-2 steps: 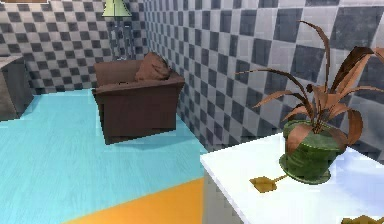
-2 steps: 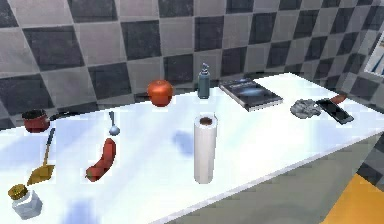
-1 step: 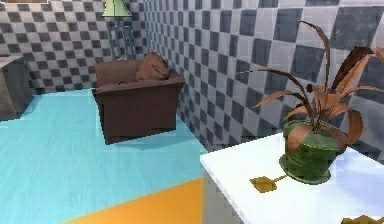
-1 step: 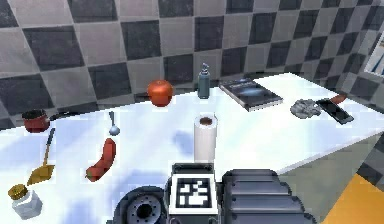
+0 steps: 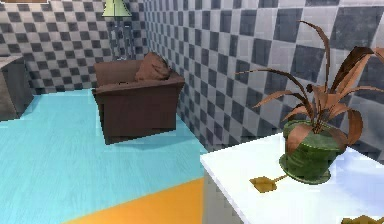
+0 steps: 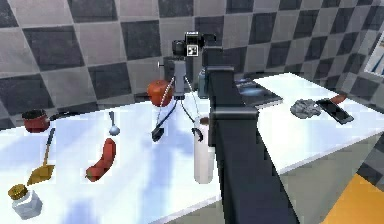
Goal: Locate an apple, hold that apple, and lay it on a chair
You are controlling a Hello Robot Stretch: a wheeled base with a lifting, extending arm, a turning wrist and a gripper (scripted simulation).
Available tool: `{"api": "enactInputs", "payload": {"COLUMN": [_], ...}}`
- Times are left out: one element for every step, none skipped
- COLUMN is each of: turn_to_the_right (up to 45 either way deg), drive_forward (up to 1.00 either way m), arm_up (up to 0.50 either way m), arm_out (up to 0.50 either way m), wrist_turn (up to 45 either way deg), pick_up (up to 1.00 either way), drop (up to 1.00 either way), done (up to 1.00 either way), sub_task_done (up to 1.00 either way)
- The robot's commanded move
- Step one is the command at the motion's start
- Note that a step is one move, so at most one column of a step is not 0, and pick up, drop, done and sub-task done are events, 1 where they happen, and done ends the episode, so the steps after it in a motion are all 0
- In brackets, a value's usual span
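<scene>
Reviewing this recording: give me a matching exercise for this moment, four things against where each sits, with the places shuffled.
Things:
1. armchair
2. potted plant
3. small red pot
4. grey crumpled thing

Places:
A. white tabletop, arm side view's right
B. floor, by the checkered wall
C. white tabletop, arm side view's left
D. white table, forward view's right

Pairs: 1-B; 2-D; 3-C; 4-A

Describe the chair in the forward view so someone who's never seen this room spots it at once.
Find the corner where the two checkered walls meet, beyond the turquoise floor. There stands the armchair, dark brown and boxy, unlike the pale green lampshade behind it.
</scene>
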Motion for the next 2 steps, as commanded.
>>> {"api": "enactInputs", "payload": {"turn_to_the_right": [0.0,0.0], "drive_forward": [0.0,0.0], "arm_up": [0.0,0.0], "arm_out": [0.0,0.0], "wrist_turn": [45.0,45.0], "pick_up": [0.0,0.0], "drop": [0.0,0.0], "done": [0.0,0.0], "sub_task_done": [0.0,0.0]}}
